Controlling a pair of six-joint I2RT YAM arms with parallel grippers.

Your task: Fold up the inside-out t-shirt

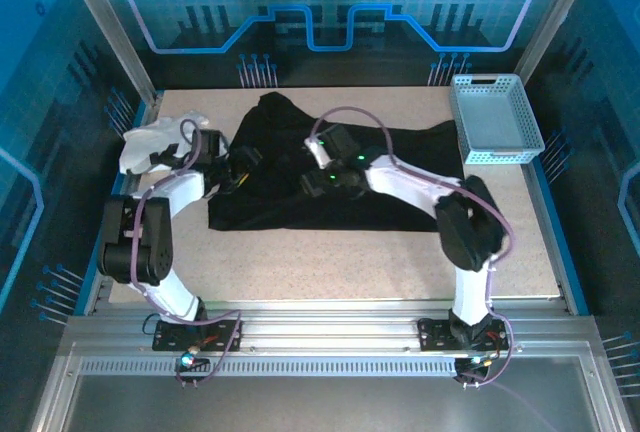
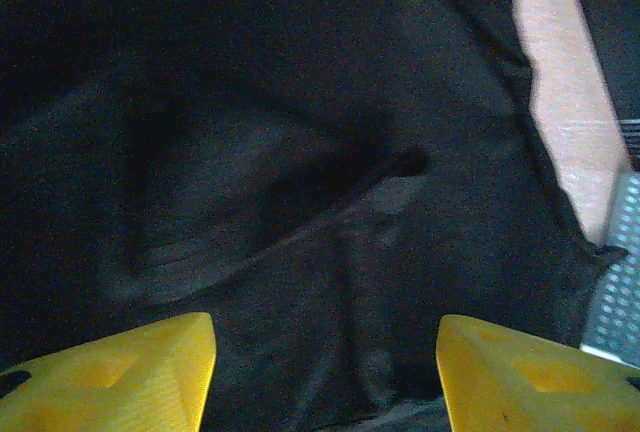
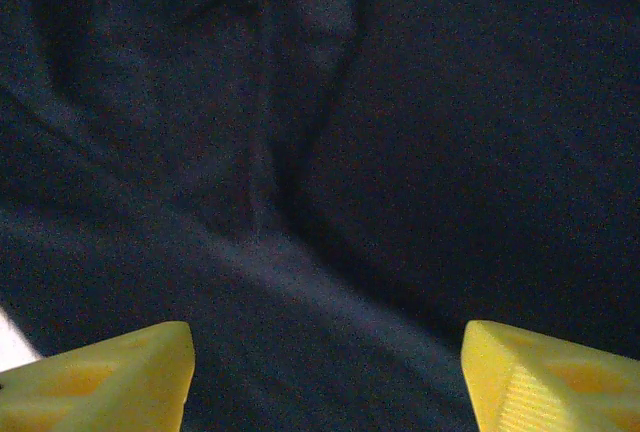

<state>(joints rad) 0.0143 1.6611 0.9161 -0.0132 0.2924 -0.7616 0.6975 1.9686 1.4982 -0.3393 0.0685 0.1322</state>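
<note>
The inside-out t-shirt (image 1: 400, 177) is a black cloth lying rumpled across the middle of the table, bunched toward its far left corner. My left gripper (image 1: 245, 161) sits low over the shirt's left edge. Its yellow fingers (image 2: 120, 372) stand wide apart and open above creased black fabric (image 2: 300, 152), and nothing is pinched between them. My right gripper (image 1: 317, 181) reaches in over the shirt's middle. It is also open, its fingertips (image 3: 550, 382) spread over a soft ridge of the cloth (image 3: 300, 282). The gap of the left gripper (image 2: 325, 377) and of the right gripper (image 3: 325, 382) shows loose fabric.
A white plastic bag lies crumpled at the table's far left, beside the left arm. A pale blue mesh basket (image 1: 495, 117) stands at the far right corner, its edge (image 2: 620, 272) visible past a strip of bare table (image 2: 570, 102). Bare tabletop (image 1: 330, 262) lies in front of the shirt.
</note>
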